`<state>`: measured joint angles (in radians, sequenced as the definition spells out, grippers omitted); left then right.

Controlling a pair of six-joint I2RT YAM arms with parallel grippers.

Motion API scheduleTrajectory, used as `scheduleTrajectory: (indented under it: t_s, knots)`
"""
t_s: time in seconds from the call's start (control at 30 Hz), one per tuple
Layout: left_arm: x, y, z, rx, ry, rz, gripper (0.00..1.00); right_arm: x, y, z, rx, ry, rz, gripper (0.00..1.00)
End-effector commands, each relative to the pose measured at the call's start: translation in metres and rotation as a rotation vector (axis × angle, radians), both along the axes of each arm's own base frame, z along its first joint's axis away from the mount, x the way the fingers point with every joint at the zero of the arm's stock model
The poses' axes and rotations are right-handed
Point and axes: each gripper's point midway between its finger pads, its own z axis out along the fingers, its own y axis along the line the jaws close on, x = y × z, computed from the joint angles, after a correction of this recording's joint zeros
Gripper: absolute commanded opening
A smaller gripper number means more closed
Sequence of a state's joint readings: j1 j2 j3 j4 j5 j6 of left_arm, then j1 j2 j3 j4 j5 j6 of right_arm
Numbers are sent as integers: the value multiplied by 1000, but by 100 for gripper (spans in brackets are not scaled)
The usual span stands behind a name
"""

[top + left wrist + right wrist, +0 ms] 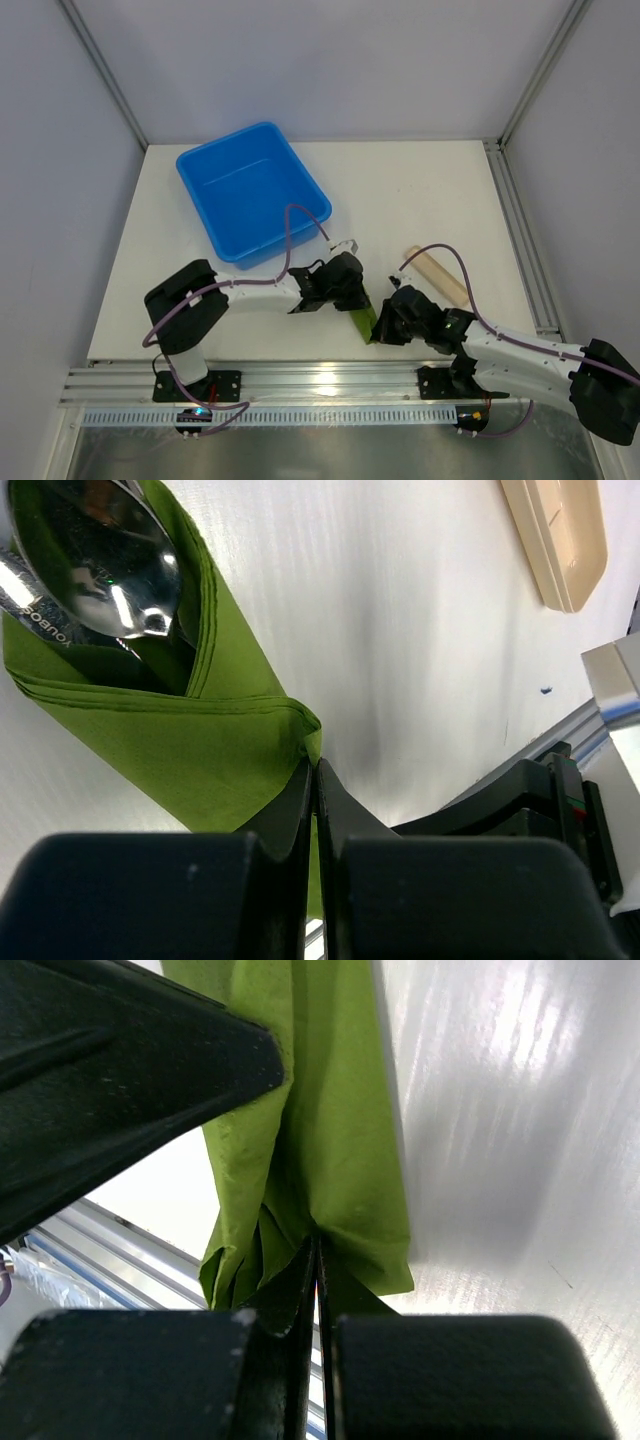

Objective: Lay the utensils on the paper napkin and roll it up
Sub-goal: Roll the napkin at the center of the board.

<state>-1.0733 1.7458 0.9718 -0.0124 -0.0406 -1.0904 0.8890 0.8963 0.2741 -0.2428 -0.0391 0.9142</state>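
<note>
The green paper napkin (364, 321) is folded into a narrow bundle near the table's front edge, between both grippers. In the left wrist view it (150, 730) wraps shiny silvery utensils; a spoon bowl (100, 560) sticks out of its open end. My left gripper (314, 765) is shut on a corner of the napkin. My right gripper (316, 1245) is shut on the napkin's (330, 1140) other end. In the top view the left gripper (350, 290) and the right gripper (385, 320) flank the bundle closely.
A blue bin (252, 192) stands at the back left. A beige open tray lies right of the grippers and shows in the left wrist view (560, 540). The aluminium rail (300, 380) runs along the near edge.
</note>
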Motion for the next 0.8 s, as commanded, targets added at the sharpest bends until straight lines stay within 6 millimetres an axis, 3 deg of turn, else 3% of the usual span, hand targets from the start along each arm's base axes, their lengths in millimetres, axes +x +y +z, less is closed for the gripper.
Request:
scheduleTrajectory:
  t_s: [0.0,0.27,0.4,0.6,0.77]
  knots:
    - [6,-16,19,-44,-49,-16,0,1,-2,-2,6,-14,-21,4]
    - [7,-28,23,-52,-58,-32,0,-5,-10,-15,-16,11,-41,4]
    - [7,-29,13,-18,-47,-38,0,-1,-14,-17,-34,-7,-60,4]
    - [10,-34,6,3,-47,-45,0,0,-15,-14,-43,-15,-64,4]
    - [10,-33,-1,20,-45,-45,0,1,-22,-8,-70,-26,-92,12]
